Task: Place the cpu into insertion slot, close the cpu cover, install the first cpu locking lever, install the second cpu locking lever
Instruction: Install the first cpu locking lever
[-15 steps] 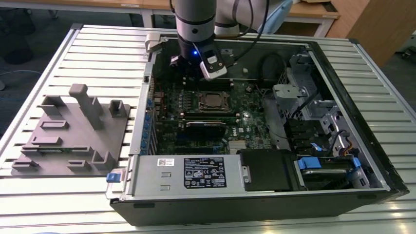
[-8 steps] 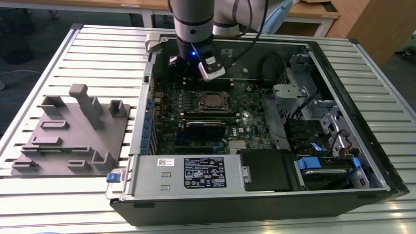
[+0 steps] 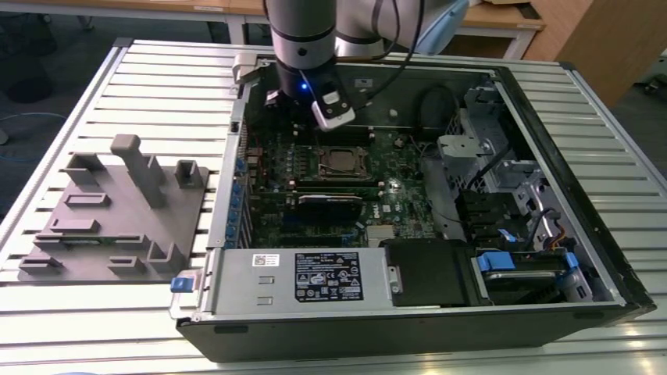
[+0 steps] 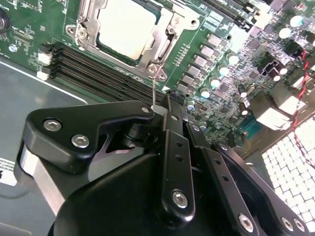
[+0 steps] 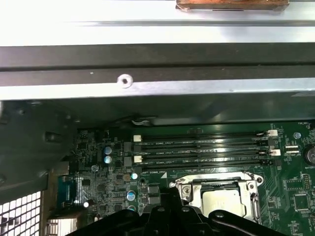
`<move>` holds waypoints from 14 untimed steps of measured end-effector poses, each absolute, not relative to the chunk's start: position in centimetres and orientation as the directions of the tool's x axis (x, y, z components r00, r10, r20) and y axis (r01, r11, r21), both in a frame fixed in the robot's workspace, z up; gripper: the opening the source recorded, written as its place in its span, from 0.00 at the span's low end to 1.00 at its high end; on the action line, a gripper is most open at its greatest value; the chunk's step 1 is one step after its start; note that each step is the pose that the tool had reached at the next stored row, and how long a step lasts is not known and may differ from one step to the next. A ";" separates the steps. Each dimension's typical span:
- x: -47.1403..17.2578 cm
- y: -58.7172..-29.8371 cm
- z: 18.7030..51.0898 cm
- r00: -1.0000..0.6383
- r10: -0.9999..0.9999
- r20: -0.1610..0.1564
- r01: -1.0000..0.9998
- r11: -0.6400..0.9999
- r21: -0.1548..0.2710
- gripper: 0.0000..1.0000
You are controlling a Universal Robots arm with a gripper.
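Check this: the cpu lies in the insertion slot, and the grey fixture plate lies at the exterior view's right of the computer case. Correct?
Wrong side. The exterior view shows the grey fixture plate at its left of the computer case; the cpu does lie in the insertion slot.

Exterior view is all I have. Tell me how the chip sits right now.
Observer: In the second wrist view the chip lies flat, with the metal cover down over its edges.
Operator: Report the locking levers.
Observer: One thin wire lever appears to rise from the cover's corner, its top end at the gripper.
Operator: Describe what lies beside the cover.
Observer: In the first wrist view, long black slots run between the cover and the case wall.
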State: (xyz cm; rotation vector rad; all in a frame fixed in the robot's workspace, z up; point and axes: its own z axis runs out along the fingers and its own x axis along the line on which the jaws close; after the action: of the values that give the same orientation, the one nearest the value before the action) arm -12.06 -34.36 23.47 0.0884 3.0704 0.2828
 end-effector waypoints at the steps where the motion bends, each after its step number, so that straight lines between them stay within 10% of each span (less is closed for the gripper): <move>1: -12.2 -34.4 23.5 -0.997 0.062 -0.052 0.052 0.982 0.184 0.10; 14: -12.8 -34.5 23.5 -0.997 0.065 -0.052 0.051 0.969 0.241 0.10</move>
State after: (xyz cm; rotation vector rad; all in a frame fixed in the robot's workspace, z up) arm -12.84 -34.50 23.46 0.0904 3.0583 0.3721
